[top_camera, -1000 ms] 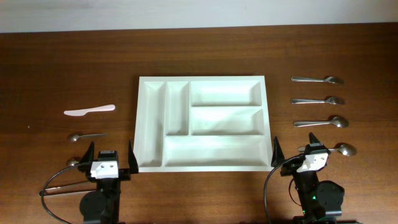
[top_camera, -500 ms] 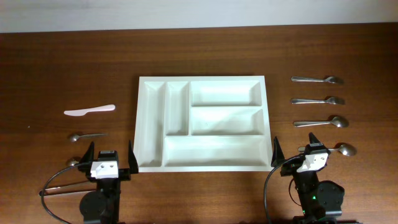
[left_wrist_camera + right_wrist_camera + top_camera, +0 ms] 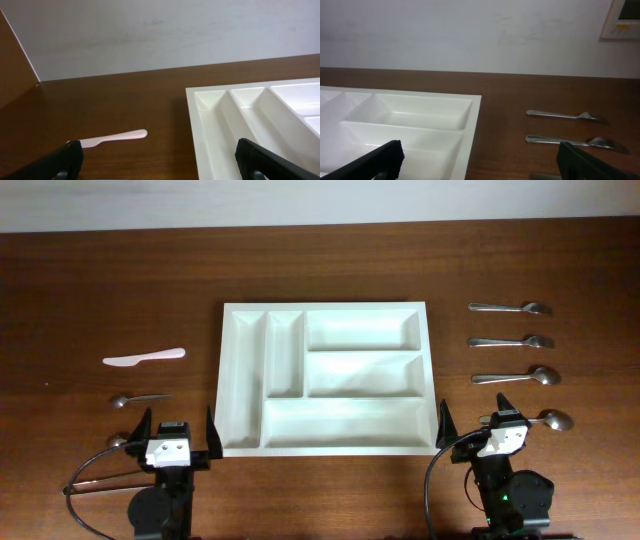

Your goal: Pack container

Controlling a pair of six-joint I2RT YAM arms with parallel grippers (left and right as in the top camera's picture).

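The container (image 3: 325, 307), a large white tray with five bare compartments, lies in the middle of the table. My left gripper (image 3: 178, 413) stands open off its near left corner, nothing between its fingers (image 3: 60, 161). My right gripper (image 3: 476, 402) is open off the near right corner, likewise holding nothing. The left wrist view shows the container's (image 3: 196, 125) left rim and a pale plastic knife (image 3: 115, 137) ahead. In the right wrist view, the container's (image 3: 472, 130) right edge lies beside two metal forks.
Left of the tray lie the plastic knife (image 3: 143, 358), a small spoon (image 3: 138, 398) and another spoon (image 3: 118, 440) half hidden by my left arm. To the right are a fork (image 3: 510, 308), a fork (image 3: 510, 341), a spoon (image 3: 515, 377) and a spoon (image 3: 550, 419) by my right gripper.
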